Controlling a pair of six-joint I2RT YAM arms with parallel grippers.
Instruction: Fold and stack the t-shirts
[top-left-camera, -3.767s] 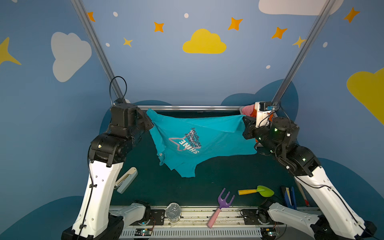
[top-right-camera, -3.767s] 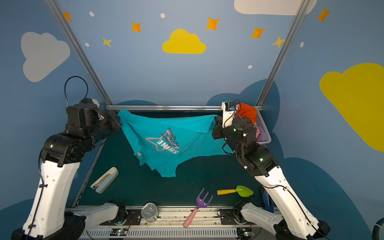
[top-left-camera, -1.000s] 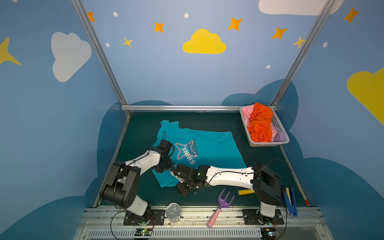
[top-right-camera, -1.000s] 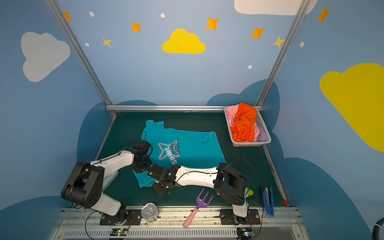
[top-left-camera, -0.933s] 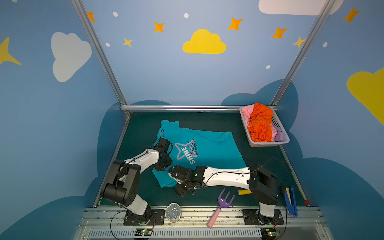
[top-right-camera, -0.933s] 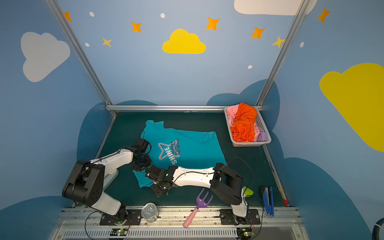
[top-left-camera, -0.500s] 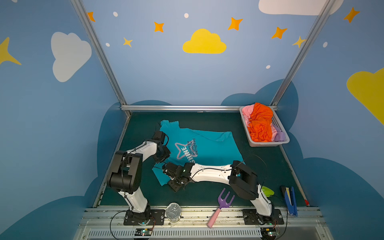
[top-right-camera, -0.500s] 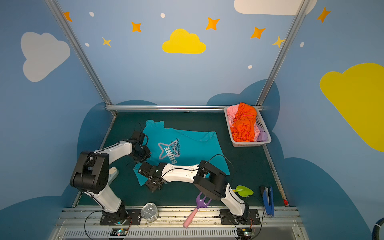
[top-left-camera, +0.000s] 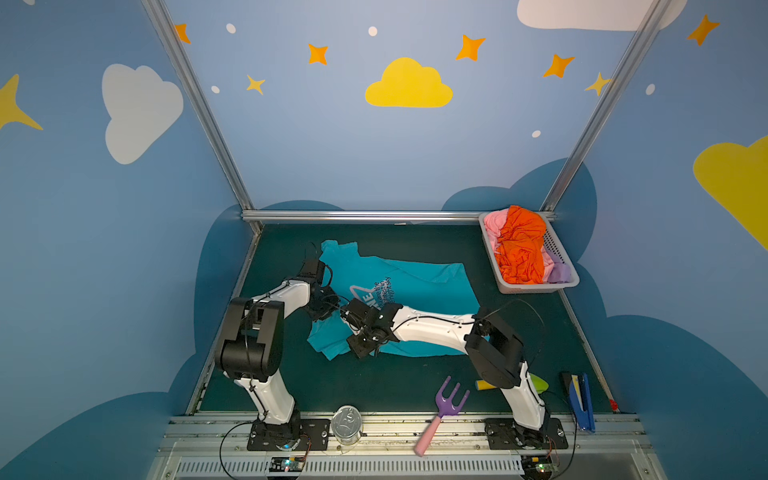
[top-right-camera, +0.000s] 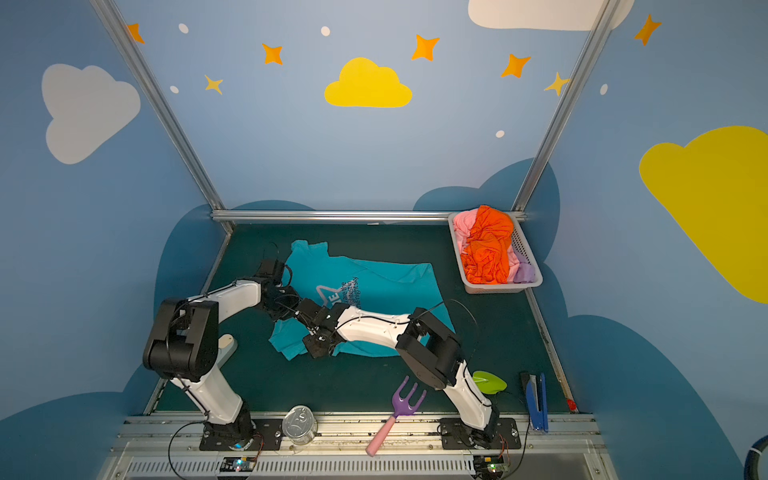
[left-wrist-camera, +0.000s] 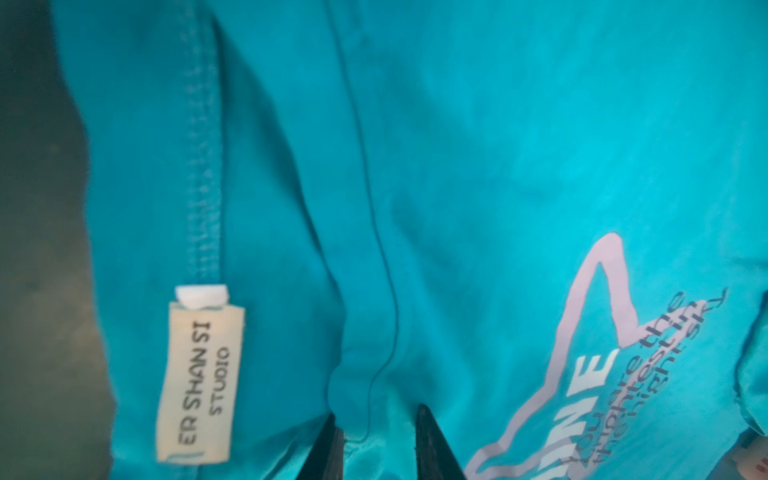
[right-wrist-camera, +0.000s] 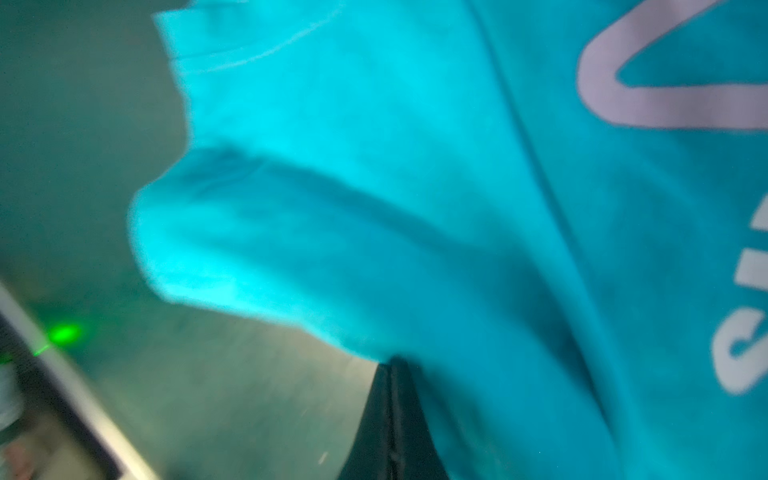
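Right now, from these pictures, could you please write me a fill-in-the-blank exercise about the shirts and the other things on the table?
1. The teal shirt has a label that reads ER SHAN SI ____.
2. In the basket, the shirt on top is ____ in colour.
3. The toy fork has a ____ handle.
4. The right gripper is ____ on an edge of the teal shirt.

Missing words: STUDIO; orange; pink; shut.

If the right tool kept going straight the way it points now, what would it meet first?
The teal t-shirt: the shut right tool has its tips at a raised fold of it; depth is unclear.
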